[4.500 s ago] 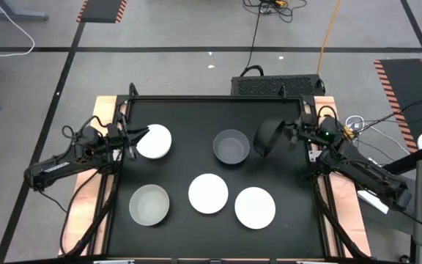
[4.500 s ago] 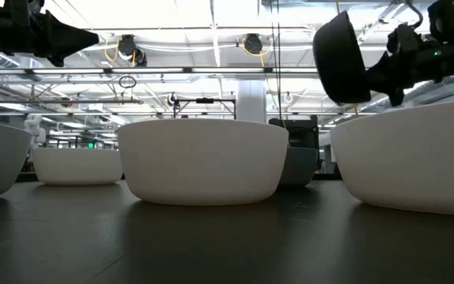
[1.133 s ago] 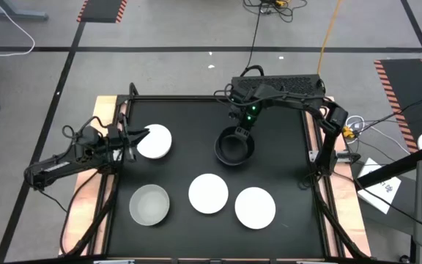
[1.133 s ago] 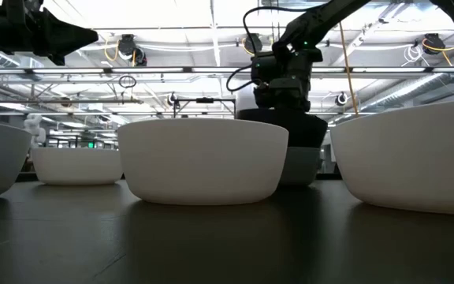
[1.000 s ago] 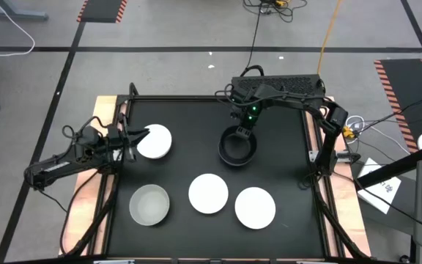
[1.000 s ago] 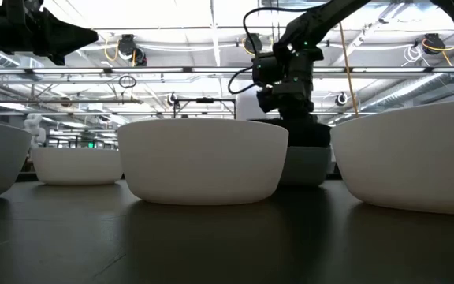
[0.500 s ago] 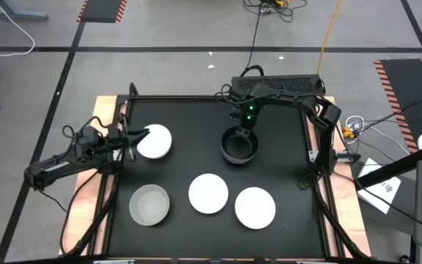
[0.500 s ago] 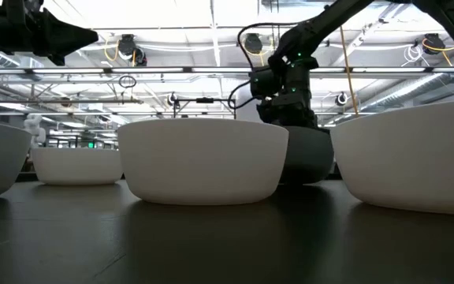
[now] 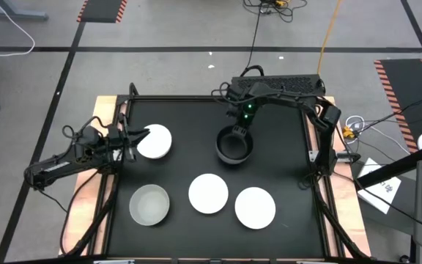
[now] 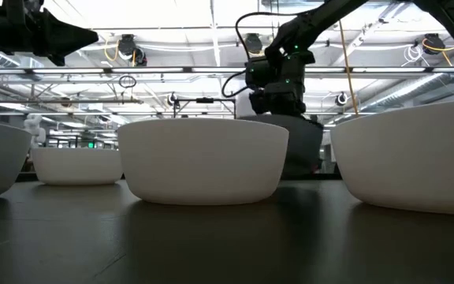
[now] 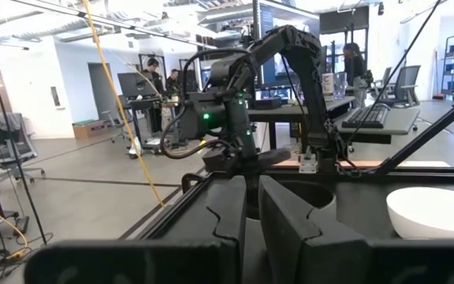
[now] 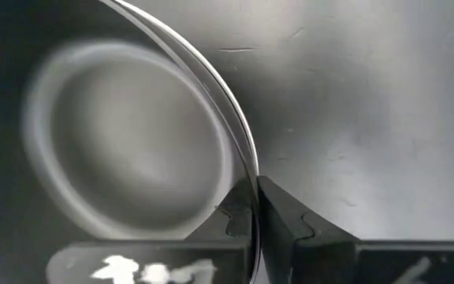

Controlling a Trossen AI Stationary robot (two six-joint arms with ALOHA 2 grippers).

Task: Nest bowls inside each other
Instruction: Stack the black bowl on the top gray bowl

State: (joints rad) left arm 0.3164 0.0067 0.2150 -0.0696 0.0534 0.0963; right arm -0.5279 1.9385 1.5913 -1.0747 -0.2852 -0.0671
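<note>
Though one pairing looks made, most of the nesting is left. High view: the right gripper (image 9: pixel 238 130) reaches in from the far side and pinches the far rim of the black bowl (image 9: pixel 234 146), which sits at centre-far of the black table (image 9: pixel 284 198), apparently inside a grey bowl hidden beneath it. Loose and apart: a white bowl (image 9: pixel 155 141) at far left, a pale grey bowl (image 9: pixel 149 204) at near left, a white bowl (image 9: pixel 209 193) at near centre, a white bowl (image 9: pixel 255 207) at near right. Count here: three white, one grey, one black; five seen. The left gripper (image 9: pixel 133 139) waits just left of the far-left white bowl, holding nothing.

Low view: the right gripper (image 10: pixel 278 101) hangs over the dark bowl (image 10: pixel 302 146) behind the middle white bowl (image 10: pixel 203 160); I cannot tell whether a second bowl sits under it. Four pale bowls show in part.

Left wrist view: its own fingers (image 11: pixel 290 221) stand nearly shut with a thin gap, empty. The right gripper (image 11: pixel 239 154) is over the dark bowl (image 11: pixel 298 197).

Right wrist view: fingers (image 12: pixel 286 213) clamped on the thin rim of the bowl (image 12: pixel 124 150); a grey inner floor shows.
</note>
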